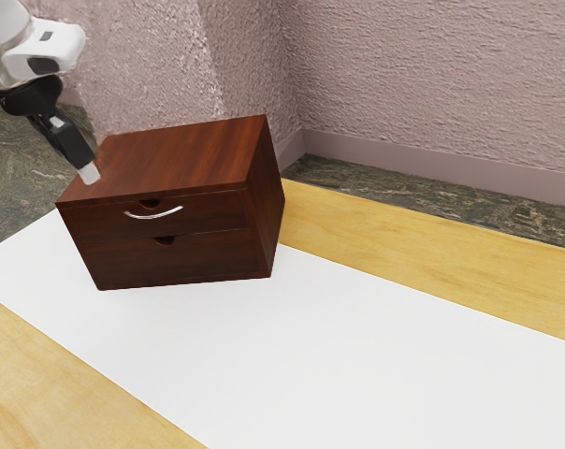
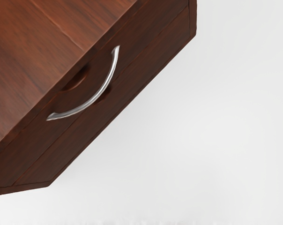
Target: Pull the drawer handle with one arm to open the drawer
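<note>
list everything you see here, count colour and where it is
drawer cabinet: 1, dark red-brown wood, on the mat
drawers: 2, same wood, upper drawer over lower drawer
handle: 1, silver, curved, on the upper drawer
mat: 1, white, across the table
table: 1, light wood, under the mat
wall: 1, pink, behind
floor: 1, dark mottled, beyond the table
arm: 1, white, exterior view's upper left
pincer: 1, black, at the cabinet's top corner

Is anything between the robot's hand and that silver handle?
Nothing loose: from the hand to the handle lies only the cabinet's top front edge, in the exterior view.
</note>
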